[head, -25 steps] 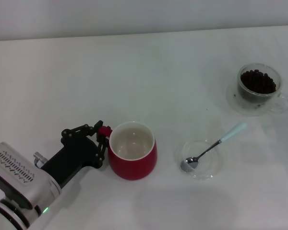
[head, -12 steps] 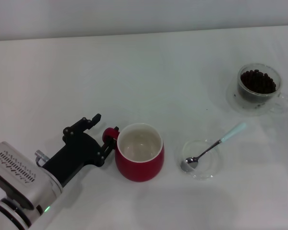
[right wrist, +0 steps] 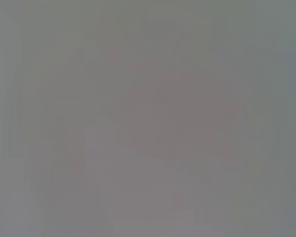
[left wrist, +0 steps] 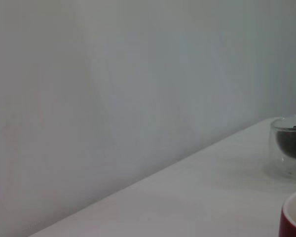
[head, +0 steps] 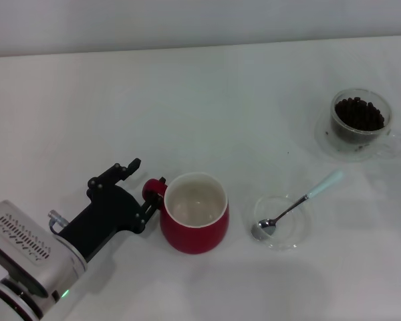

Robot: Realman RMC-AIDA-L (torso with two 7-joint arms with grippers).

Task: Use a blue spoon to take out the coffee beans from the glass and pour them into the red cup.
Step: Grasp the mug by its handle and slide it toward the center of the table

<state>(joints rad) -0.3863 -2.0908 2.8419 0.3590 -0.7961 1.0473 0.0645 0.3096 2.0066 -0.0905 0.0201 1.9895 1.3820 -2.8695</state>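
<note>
The red cup [head: 194, 212] was placed near the table's [head: 207, 100] front centre. At its 9 o'clock the left gripper [head: 145, 182] was found, its fingers spread about the cup's handle. At the cup's 3 o'clock a saucer [head: 281, 223] was set, the blue spoon [head: 295, 204] laid in it. The glass [head: 360, 121], coffee beans [head: 359, 114] inside, was placed at 2 o'clock, well apart.

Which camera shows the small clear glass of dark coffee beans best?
The head view: the small clear glass shows whole, beans visible from above. The left wrist view catches it side-on at the frame edge; the right wrist view shows nothing.
</note>
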